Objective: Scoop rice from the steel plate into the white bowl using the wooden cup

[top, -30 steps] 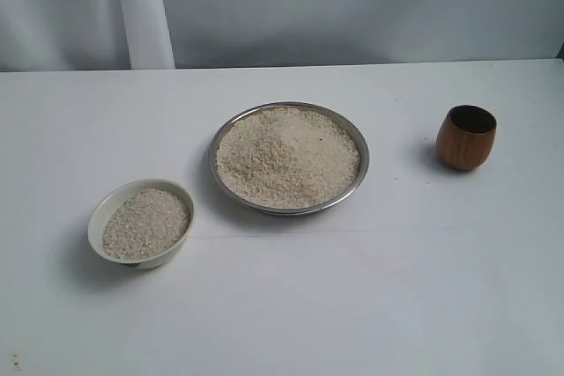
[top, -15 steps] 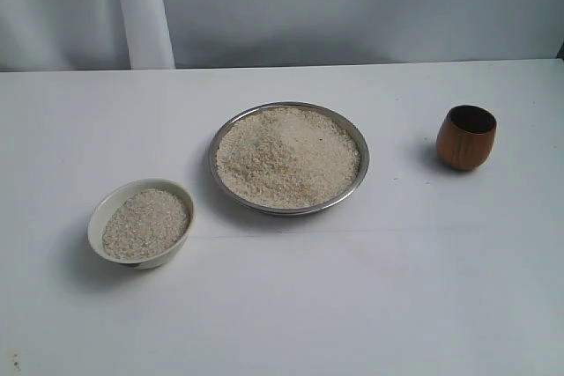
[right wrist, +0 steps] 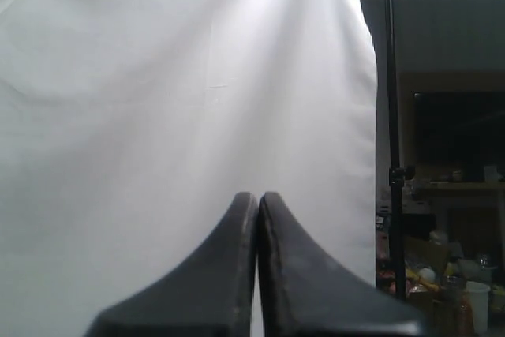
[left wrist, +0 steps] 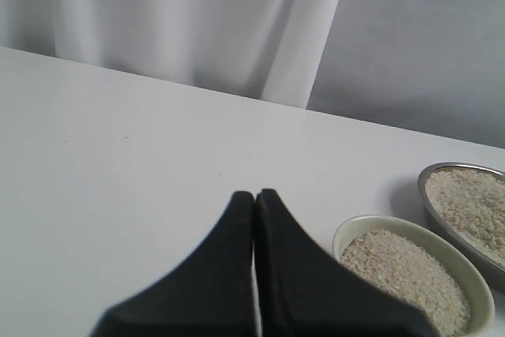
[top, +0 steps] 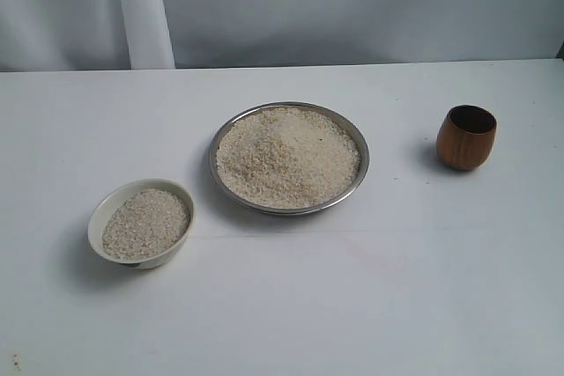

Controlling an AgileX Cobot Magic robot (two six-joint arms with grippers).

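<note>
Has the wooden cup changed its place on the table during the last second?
No. The wooden cup stands in the same spot, upright, to the right of the steel plate, with the same gap.

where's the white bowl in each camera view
Exterior view: white bowl at lower left, left of and nearer than the steel plate.
Left wrist view: white bowl beside the shut left gripper, with the steel plate just beyond it.
Right wrist view: not in it, mostly curtain.
Shared landmark: the steel plate.
</note>
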